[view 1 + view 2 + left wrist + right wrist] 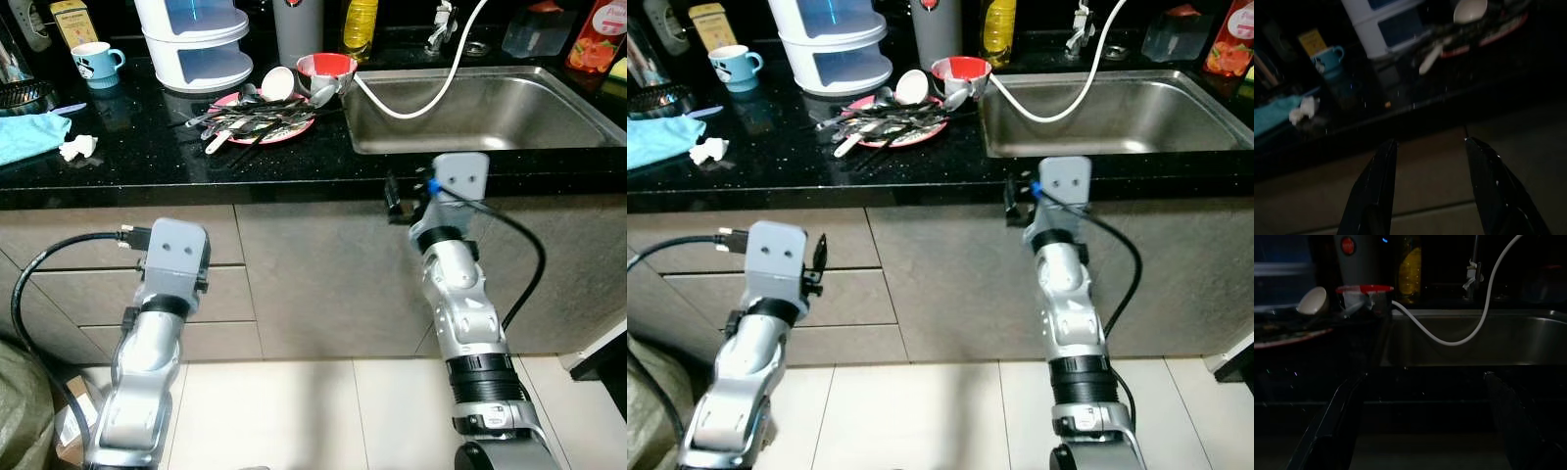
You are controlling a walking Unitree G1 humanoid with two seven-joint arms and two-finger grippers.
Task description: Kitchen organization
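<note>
Two claws, the left claw point(1427, 188) and right claw point(1420, 426), both spread wide and empty, hover just above the level of the black surface point(147, 157), where the utensil-heaped pink plate point(279, 132) at 12 o'clock could spill if nudged carelessly.

Glossy black speckled stone on the counter point(147, 157). Brushed, dull-shining steel in the sink point(490, 108). Smooth white plastic on the hose point(431, 98) and stacked containers point(196, 44). Soft matt blue cloth point(29, 135); crumpled white paper point(78, 148). Glazed blue mug point(98, 62). Matt grey cabinet fronts point(323, 274). Pale glossy floor tiles point(294, 411).
</note>
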